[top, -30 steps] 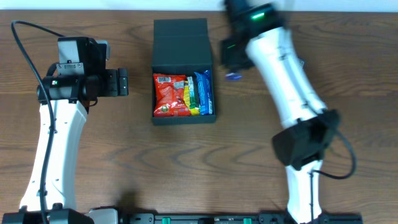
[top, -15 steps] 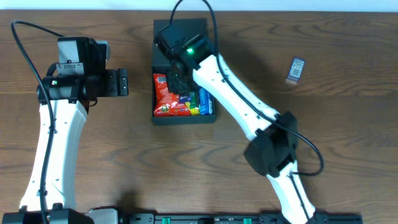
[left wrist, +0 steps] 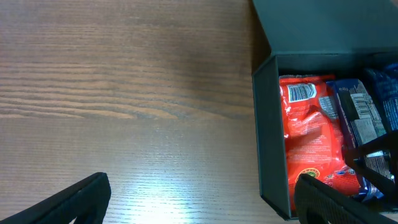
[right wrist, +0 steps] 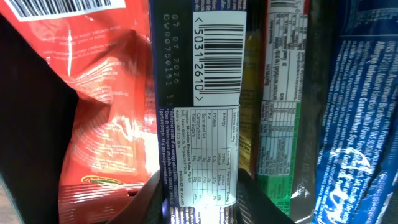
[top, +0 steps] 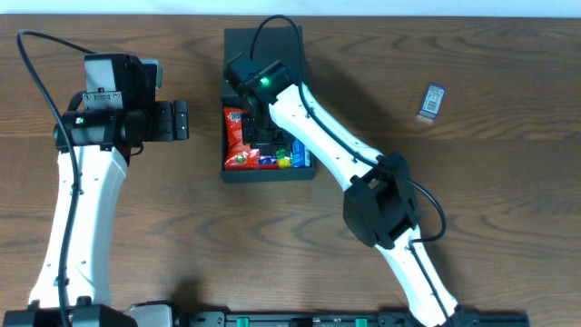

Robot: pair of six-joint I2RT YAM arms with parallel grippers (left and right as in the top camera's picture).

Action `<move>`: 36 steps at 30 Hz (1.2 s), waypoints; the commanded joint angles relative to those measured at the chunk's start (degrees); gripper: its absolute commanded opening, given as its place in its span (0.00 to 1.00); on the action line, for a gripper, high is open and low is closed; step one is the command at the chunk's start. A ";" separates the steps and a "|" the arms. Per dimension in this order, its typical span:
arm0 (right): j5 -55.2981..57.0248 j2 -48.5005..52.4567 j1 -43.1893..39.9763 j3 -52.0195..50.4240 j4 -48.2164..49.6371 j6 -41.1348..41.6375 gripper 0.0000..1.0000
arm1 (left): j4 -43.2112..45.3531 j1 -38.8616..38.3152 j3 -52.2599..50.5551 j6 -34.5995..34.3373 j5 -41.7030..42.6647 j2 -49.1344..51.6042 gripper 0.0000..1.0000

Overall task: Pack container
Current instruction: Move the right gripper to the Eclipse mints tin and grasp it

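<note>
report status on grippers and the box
Left gripper open, beside box. Right gripper shut on snack bar inside box. One small packet out on table.

From overhead, the right gripper [right wrist: 199, 193] hides its dark bar packet [right wrist: 199, 118]; the far small packet [top: 434, 101] is unreadable.

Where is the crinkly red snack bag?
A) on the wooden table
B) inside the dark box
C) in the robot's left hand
B: the crinkly red snack bag lies inside the dark green-black cardboard box, with the box walls around it.
</note>
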 commanded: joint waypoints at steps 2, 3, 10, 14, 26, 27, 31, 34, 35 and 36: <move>1.46 0.50 0.15 -0.02 0.02 0.81 0.38 | -0.11 0.13 1.25 -0.39 0.37 0.44 0.95; 1.49 0.50 0.15 0.02 0.02 0.79 0.48 | -0.11 0.13 1.25 -0.37 0.37 0.48 0.95; 1.84 -3.76 -1.88 9.11 -8.13 -1.18 0.94 | 0.17 0.13 1.25 -0.37 0.37 1.57 0.95; 10.38 -10.10 -5.53 18.62 -9.31 -2.16 0.99 | 0.09 0.13 1.25 -0.39 0.42 3.34 0.95; 24.20 -14.58 -31.10 15.43 -16.35 -12.92 0.99 | 0.76 0.13 1.25 -0.37 0.46 3.69 0.95; 22.32 -13.92 -33.18 13.64 -15.69 -12.94 0.99 | 0.94 0.13 1.25 -0.37 0.46 3.69 0.95; 13.51 -11.32 -39.85 6.47 -9.77 -13.33 0.99 | 1.73 0.13 1.25 -0.37 0.46 3.69 0.95; 9.77 -9.42 -42.71 2.01 -3.43 -11.17 0.99 | 1.99 0.13 1.25 -0.37 0.46 3.69 0.96; 9.84 -8.85 -43.30 0.96 -1.79 -9.88 0.99 | 1.99 0.13 1.25 -0.39 0.46 3.69 0.95; 9.84 -8.22 -43.85 -0.13 0.15 -9.07 0.99 | 1.99 0.13 1.25 -0.37 0.46 3.69 0.95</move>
